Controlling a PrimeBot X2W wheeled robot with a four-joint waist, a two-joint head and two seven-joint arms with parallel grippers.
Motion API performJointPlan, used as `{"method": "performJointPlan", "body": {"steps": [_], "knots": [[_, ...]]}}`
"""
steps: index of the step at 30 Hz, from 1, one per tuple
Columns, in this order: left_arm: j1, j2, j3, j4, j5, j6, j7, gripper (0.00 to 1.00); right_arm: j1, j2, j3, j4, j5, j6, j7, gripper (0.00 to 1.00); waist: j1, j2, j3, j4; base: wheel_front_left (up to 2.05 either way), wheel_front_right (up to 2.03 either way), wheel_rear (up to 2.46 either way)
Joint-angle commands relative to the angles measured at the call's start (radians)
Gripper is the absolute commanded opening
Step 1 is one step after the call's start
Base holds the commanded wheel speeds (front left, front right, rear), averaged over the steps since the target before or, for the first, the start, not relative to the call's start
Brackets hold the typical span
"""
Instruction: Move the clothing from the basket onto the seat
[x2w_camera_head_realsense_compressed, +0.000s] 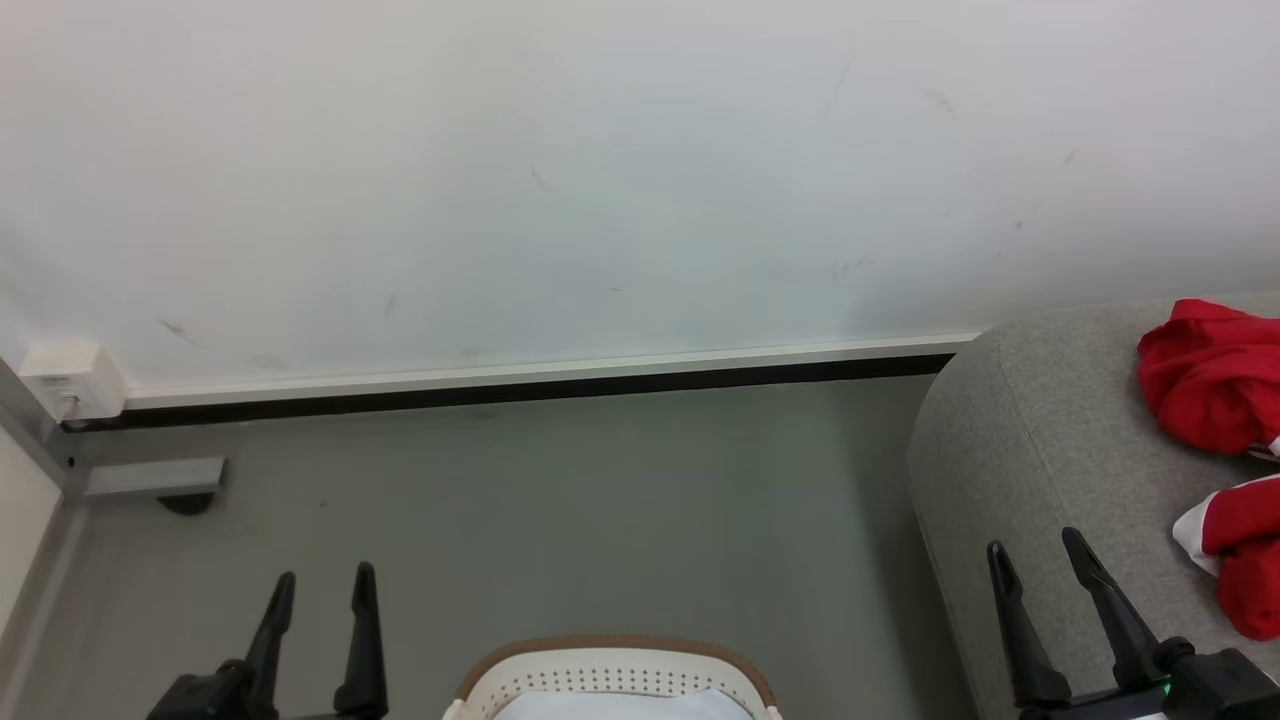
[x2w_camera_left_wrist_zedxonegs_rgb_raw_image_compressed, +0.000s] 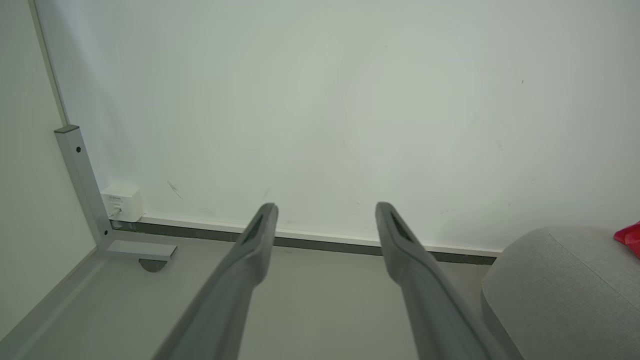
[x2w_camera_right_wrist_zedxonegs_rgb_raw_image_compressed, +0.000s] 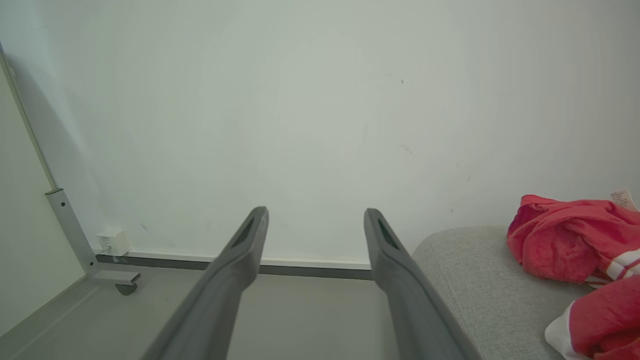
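The basket (x2w_camera_head_realsense_compressed: 610, 646) sits nearest, with little of its inside showing, so it seems wise to look down into it for leftovers before reaching. Red clothing (x2w_camera_head_realsense_compressed: 1210, 375) lies on the seat (x2w_camera_head_realsense_compressed: 1030, 450) to the basket's right. The left gripper (x2w_camera_head_realsense_compressed: 325, 577) and right gripper (x2w_camera_head_realsense_compressed: 1034, 542), either side of the basket, stand wide open, holding and touching nothing.

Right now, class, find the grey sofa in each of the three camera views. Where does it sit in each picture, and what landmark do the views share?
Head view: the grey sofa is at the lower right, with red clothing lying on it.
Left wrist view: the grey sofa is in the bottom right corner.
Right wrist view: the grey sofa is at the lower right, under the red clothing.
Shared landmark: the white wall box low on the wall at the left.
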Motion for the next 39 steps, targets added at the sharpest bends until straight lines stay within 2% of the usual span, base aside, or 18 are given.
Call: {"method": "performJointPlan", "body": {"steps": [1,16,17,23,39], "knots": [[0.003,0.002,0.008,0.006,0.011,-0.003,0.000,1.00,-0.004,-0.004,-0.006,0.003,0.005,-0.003,-0.003,1.00,0.0000,-0.0001,0.001,0.001,0.00,0.00,0.00],[0.001,0.001,0.004,0.027,-0.011,-0.009,0.000,1.00,-0.024,-0.015,0.005,0.021,0.008,-0.003,-0.003,1.00,0.0000,-0.0001,0.012,0.002,0.00,0.00,0.00],[0.000,-0.002,0.000,0.029,-0.008,-0.007,0.000,0.00,-0.020,-0.005,0.006,0.020,0.003,0.000,0.000,0.00,0.0000,-0.0001,0.012,0.002,0.00,0.00,0.00],[-0.014,-0.005,0.012,0.060,-0.063,-0.009,0.025,0.00,-0.010,0.004,0.001,0.034,0.060,0.000,0.013,0.00,0.0001,-0.0001,0.012,0.004,0.00,0.00,0.00],[-0.033,-0.003,0.021,0.058,-0.356,-0.025,0.096,0.00,-0.033,0.008,-0.041,0.054,0.340,0.000,0.079,0.00,0.0001,-0.0001,0.013,0.016,0.00,0.00,0.00]]}}
